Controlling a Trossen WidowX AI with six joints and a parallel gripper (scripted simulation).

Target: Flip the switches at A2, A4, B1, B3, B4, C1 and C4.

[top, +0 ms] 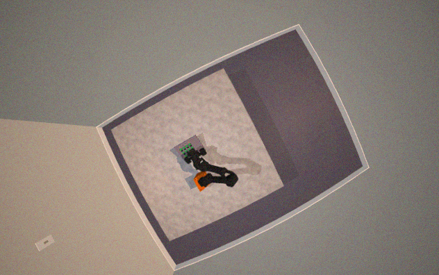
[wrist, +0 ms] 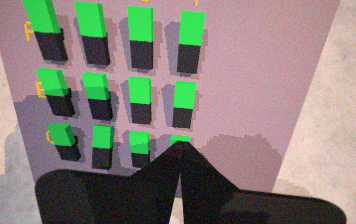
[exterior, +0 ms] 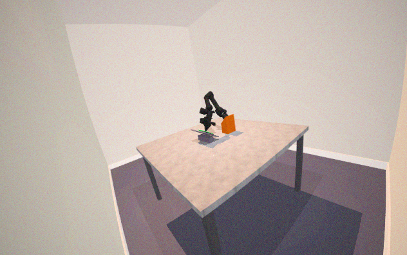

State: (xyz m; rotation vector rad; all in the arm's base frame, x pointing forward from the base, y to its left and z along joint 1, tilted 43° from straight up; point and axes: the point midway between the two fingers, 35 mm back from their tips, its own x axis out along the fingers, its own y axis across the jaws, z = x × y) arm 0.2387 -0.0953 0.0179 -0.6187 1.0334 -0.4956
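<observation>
The lilac switch panel [top: 197, 139] [exterior: 215, 135] [wrist: 250, 75] shows three rows of green-and-black rocker switches. In the wrist view the green half of each points away from the arm. A2 [wrist: 91, 22], A4 [wrist: 191, 30], B1 [wrist: 52, 82], B3 [wrist: 140, 92], B4 [wrist: 184, 95] and C1 [wrist: 62, 135] are in plain view. C2 [wrist: 103, 137] shows a longer dark half than C1 and C3 [wrist: 139, 142]; other tilts are hard to tell. My gripper [wrist: 182, 146] [exterior: 206, 129] is shut and empty, its tips over C4 [wrist: 179, 137], hiding its near half. Contact cannot be told.
The orange block [top: 199, 184] [exterior: 228, 124] is at the arm's base, on the table [top: 215, 101] [exterior: 180, 161]. The arm reaches over the panel's near side and shades part of it. The panel's top is tilted above a dark base [exterior: 206, 138].
</observation>
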